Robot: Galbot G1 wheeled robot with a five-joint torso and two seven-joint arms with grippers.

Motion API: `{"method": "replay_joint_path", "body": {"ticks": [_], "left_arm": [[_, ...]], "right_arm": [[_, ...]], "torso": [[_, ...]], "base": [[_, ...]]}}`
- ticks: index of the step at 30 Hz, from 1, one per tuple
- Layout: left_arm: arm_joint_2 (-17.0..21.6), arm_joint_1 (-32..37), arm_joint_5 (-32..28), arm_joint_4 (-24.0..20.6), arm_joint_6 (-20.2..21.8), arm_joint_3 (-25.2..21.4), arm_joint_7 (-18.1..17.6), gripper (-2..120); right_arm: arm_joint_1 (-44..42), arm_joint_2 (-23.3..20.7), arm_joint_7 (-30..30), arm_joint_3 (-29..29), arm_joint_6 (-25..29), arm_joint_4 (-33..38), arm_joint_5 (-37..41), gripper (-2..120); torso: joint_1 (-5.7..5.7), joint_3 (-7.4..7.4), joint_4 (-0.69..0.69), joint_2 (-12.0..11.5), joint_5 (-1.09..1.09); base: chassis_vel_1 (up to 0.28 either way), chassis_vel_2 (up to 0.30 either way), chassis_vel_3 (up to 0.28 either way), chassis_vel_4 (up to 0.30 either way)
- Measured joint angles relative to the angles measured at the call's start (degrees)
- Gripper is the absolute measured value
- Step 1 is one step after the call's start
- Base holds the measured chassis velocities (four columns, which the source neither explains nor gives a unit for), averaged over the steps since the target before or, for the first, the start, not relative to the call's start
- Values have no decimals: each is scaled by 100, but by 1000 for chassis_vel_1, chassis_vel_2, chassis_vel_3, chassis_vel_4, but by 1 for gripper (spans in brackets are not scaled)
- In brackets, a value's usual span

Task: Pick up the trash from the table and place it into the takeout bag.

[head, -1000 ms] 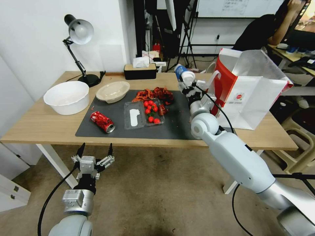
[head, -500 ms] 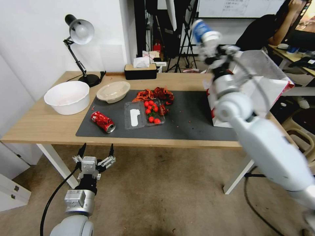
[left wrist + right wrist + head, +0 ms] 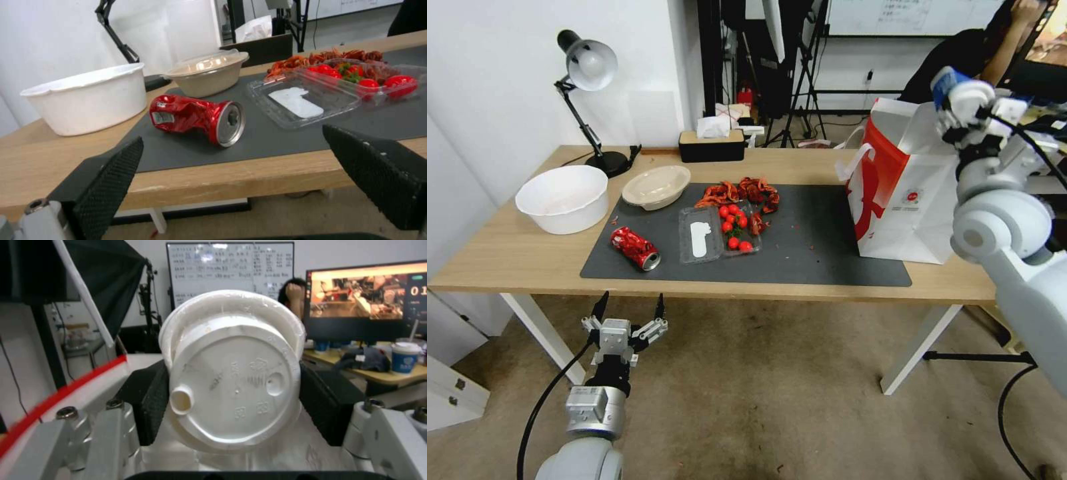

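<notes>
Bright, even indoor light; soft shadows, wide-angle bending at edges.

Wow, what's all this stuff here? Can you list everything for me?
Table: one, light wood.
Mat: one, dark grey, on table.
Bag: one, white-red, table's right end.
Cup: one, blue-white, held above bag.
Can: one, red, crushed, on mat.
Tray: one, clear, with tomatoes.
Bowls: white, beige.
Lamp: one, black, back left.
Tissue box: one, black.
Left claw: open, in front of table edge.
Right claw: shut on cup.
</notes>
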Motion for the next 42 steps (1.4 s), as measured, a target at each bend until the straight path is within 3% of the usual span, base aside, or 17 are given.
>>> {"method": "replay_joint_path", "body": {"ticks": [11,16,19,27,38,42], "left_arm": [[4,69,15,-79,-41,-2,1,100],[7,78,16,-100,-43,-2,2,100],[5,90,25,-108,-50,5,3,100],[12,104,37,-126,-57,13,5,100],[25,115,42,-126,-70,10,5,100],[29,122,50,-126,-84,8,5,100]], "right_arm": [[-28,-1,45,82,-11,32,47,99],[-27,-41,35,135,35,65,115,100],[19,-62,-179,172,351,72,237,100],[-148,-103,-1460,291,1808,356,559,100],[-395,-97,-1978,338,2169,608,591,100],[-833,-65,-2514,414,2386,877,459,100]], "torso": [[0,0,1,0,-1],[0,0,-1,0,-1],[0,0,0,0,-1],[0,0,0,0,-1],[0,0,0,0,-2],[0,0,0,0,-2]], "base": [[0,0,0,0],[0,0,0,0],[0,0,0,0],[0,0,0,0],[0,0,0,0],[0,0,0,0]]}}
